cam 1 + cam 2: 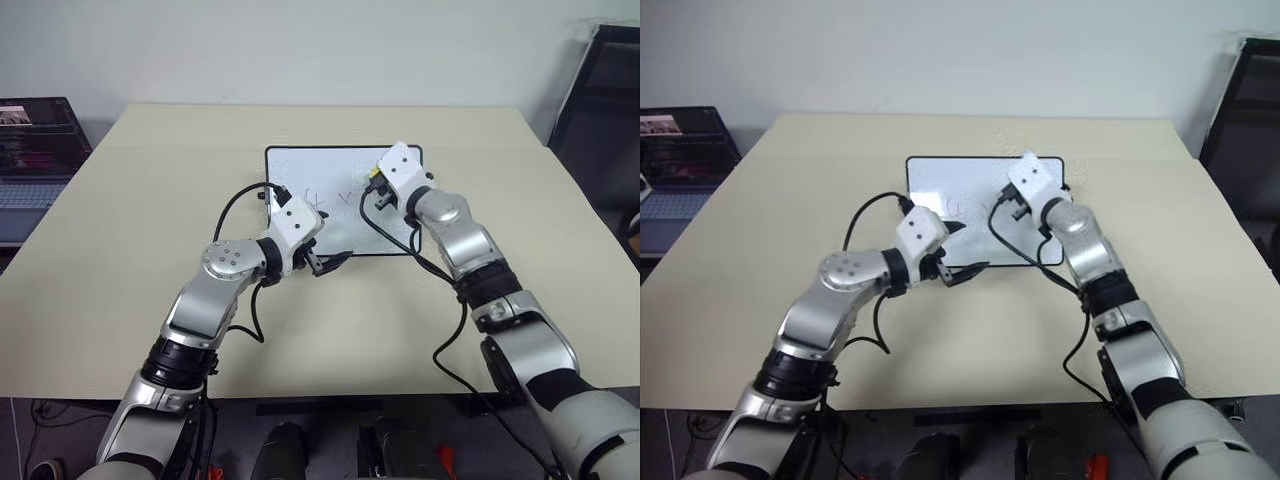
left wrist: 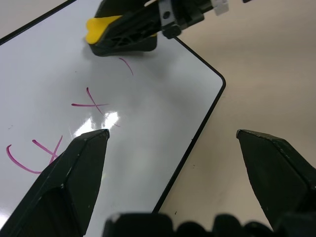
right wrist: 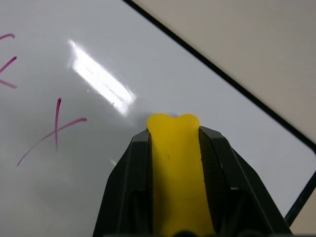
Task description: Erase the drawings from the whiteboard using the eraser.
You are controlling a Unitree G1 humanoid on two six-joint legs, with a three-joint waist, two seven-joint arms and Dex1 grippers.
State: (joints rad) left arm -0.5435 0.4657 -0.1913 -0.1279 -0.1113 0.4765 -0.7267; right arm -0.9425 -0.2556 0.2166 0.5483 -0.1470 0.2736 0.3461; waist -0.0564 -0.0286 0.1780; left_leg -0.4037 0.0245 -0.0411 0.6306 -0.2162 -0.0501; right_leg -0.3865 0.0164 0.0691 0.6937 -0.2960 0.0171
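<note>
While your right gripper (image 3: 174, 129) is clamped on the eraser (image 3: 174, 163), the yellow block sits squeezed between both black fingers, its rounded end poking out over the whiteboard (image 1: 300, 170). You have that end over the board's white surface at its right part; whether it touches the surface cannot be told. The drawings (image 2: 91, 104), thin pink marker strokes, lie near the middle of the board, just beside the eraser. Your left gripper (image 2: 173, 136) hangs wide open and holds nothing, one finger over the board's white surface and the other over the table (image 1: 120, 250), straddling the board's near edge. The board lies flat on the beige table, in front of both arms.
</note>
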